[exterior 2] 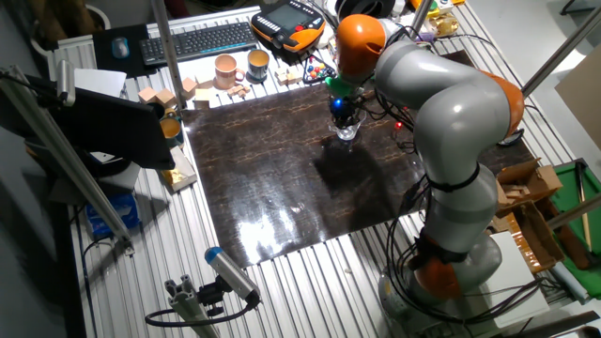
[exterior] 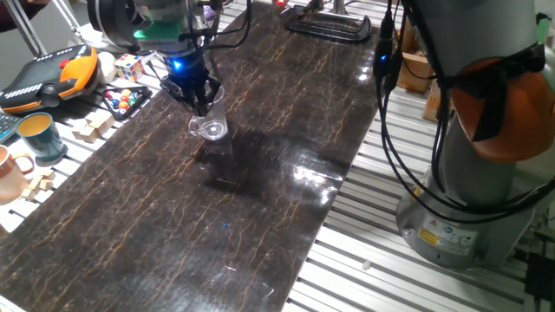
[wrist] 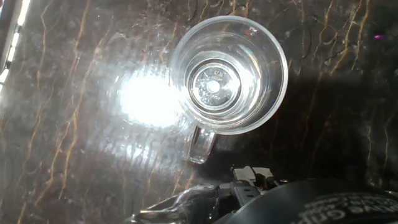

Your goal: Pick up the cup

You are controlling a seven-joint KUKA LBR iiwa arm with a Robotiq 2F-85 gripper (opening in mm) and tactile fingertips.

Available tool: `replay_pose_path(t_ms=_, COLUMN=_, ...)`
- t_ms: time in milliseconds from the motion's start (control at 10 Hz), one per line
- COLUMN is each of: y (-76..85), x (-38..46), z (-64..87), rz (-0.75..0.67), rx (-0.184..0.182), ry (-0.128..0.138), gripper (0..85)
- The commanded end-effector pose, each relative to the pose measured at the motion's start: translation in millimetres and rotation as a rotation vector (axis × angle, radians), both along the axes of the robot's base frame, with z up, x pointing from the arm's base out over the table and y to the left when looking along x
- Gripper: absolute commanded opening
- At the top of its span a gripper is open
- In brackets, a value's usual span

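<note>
Cup [wrist: 229, 74] upright under hand [exterior: 199, 102] | teal mug [exterior: 40, 136] well apart

Place: a robot lab or workshop, not a home.
Robot: a big grey and orange robot arm [exterior 2: 441, 122] stands by the table.
Table: a metal table [exterior 2: 310, 282] with long grooves, and a dark marble-look board [exterior 2: 282, 169] on top.
Computer things: a keyboard [exterior 2: 202, 39] and an orange and black control pad [exterior 2: 289, 21] at the far end.
Wires: black cables [exterior: 395, 130] hang by the robot.
Test things: wooden blocks [exterior: 91, 128], a colour cube [exterior: 130, 67] and mugs [exterior 2: 225, 69] to one side.
</note>
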State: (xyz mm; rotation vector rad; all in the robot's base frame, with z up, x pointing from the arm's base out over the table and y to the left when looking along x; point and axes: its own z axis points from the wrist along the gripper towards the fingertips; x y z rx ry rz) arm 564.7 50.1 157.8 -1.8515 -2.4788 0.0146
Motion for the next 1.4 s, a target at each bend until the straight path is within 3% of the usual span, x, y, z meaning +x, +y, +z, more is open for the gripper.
replay_pose_path(t_ms=0, y=-0.1, x=0.1, z=0.2, rz=-0.064, rx=-0.001, ry=-0.001, gripper=1.0)
replay_pose_path(t_ms=300, y=-0.4, x=8.8, z=-7.3, rz=-0.148, rx=0.032, ry=-0.015, gripper=2.3)
replay_pose_path(t_ms=500, y=1.0, x=14.7, z=-13.1, rz=-0.177, rx=0.026, ry=-0.027, gripper=27.3)
replay_pose_path(t_ms=600, y=2.3, x=16.9, z=-15.2, rz=-0.187, rx=0.026, ry=-0.03, gripper=36.3)
replay_pose_path(t_ms=700, y=3.6, x=20.4, z=-18.3, rz=-0.196, rx=0.025, ry=-0.031, gripper=40.0)
replay_pose_path(t_ms=900, y=4.4, x=28.4, z=-26.7, rz=-0.227, rx=0.021, ry=-0.041, gripper=44.7)
replay_pose_path(t_ms=1300, y=12.8, x=38.3, z=-41.3, rz=-0.294, rx=-0.003, ry=-0.056, gripper=43.0)
